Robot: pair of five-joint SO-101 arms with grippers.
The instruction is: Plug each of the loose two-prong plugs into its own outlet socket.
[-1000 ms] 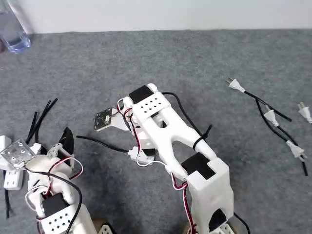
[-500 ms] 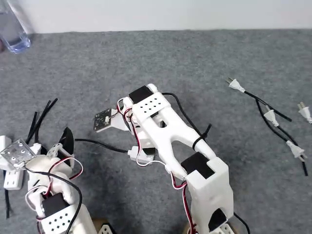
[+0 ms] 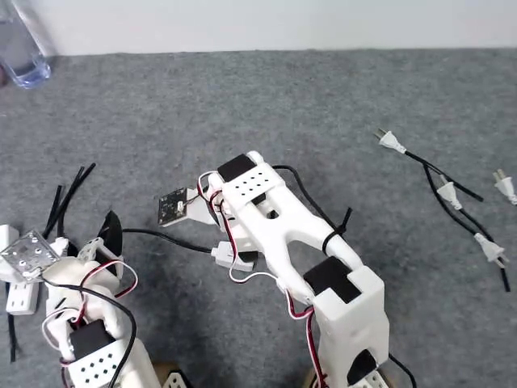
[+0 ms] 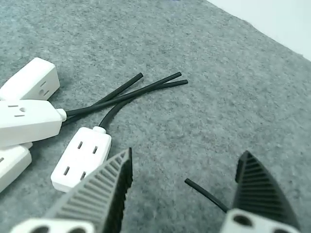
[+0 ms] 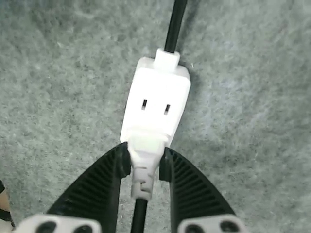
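Right gripper [image 5: 145, 154], frame centre: jaws narrow, pinching white plug [image 5: 141, 182] set in outlet socket [image 5: 155, 104]; left gripper [image 4: 186, 155]: jaws wide above bench [image 4: 218, 87].

No legible text, number, brand or sign in any view. Pale specks on small dark square circuit board [image 3: 172, 207] at arm's wrist: too small to read. Face of white plastic outlet socket [image 5: 155, 109]: no readable print.

My grey felt table [image 3: 266, 97]: white outlet sockets [image 4: 82, 158] near left, loose plugs [image 3: 392, 142] on black cords [image 3: 436, 171] right, clear bottle [image 3: 20, 52] far left.
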